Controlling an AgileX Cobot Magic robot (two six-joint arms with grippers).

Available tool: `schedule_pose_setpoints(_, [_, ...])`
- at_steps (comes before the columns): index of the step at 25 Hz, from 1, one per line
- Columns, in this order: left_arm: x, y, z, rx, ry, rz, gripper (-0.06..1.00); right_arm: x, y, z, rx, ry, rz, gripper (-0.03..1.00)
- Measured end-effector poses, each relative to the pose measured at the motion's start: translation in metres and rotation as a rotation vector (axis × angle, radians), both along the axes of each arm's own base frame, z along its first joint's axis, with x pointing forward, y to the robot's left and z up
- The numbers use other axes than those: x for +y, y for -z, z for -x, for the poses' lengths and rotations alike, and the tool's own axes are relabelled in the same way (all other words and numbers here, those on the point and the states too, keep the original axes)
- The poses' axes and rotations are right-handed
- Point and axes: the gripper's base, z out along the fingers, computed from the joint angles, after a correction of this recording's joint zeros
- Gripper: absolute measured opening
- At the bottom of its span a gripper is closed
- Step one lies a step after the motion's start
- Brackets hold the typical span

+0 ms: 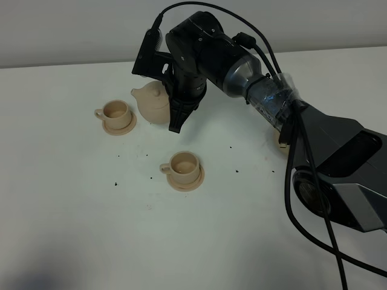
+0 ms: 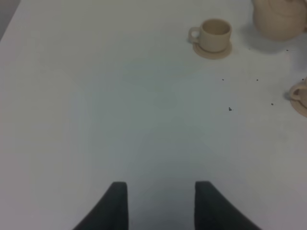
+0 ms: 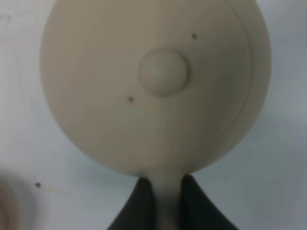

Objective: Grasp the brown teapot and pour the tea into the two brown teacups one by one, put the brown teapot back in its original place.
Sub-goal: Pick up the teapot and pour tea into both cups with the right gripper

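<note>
Right fingers (image 3: 144, 206) are clenched on the handle of the teapot (image 1: 151, 106); its spout points left at the far cup (image 1: 115, 112), just beside. Left fingers (image 2: 115, 206) stand released, well apart.

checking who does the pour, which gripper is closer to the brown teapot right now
Right. The right gripper is clamped on the handle of the brown teapot. The left gripper hangs open over bare table, with the teapot and a teacup well away from it.
</note>
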Motion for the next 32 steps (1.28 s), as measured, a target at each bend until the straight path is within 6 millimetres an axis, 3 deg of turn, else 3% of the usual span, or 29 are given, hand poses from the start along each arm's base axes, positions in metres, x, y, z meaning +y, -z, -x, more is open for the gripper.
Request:
schedule_pose_setpoints(5, [0.0, 0.0, 0.0, 0.0, 0.0, 0.0, 0.38, -0.001, 0.009, -0.004, -0.024, 0.004, 0.024, 0.12])
schedule_pose_setpoints(23, [0.0, 0.0, 0.0, 0.0, 0.0, 0.0, 0.38, 0.007, 0.005, -0.011, -0.107, 0.04, -0.09, 0.12])
schedule_pose_setpoints(32, [0.0, 0.0, 0.0, 0.0, 0.0, 0.0, 0.38, 0.021, 0.015, -0.004, -0.142, 0.004, -0.086, 0.12])
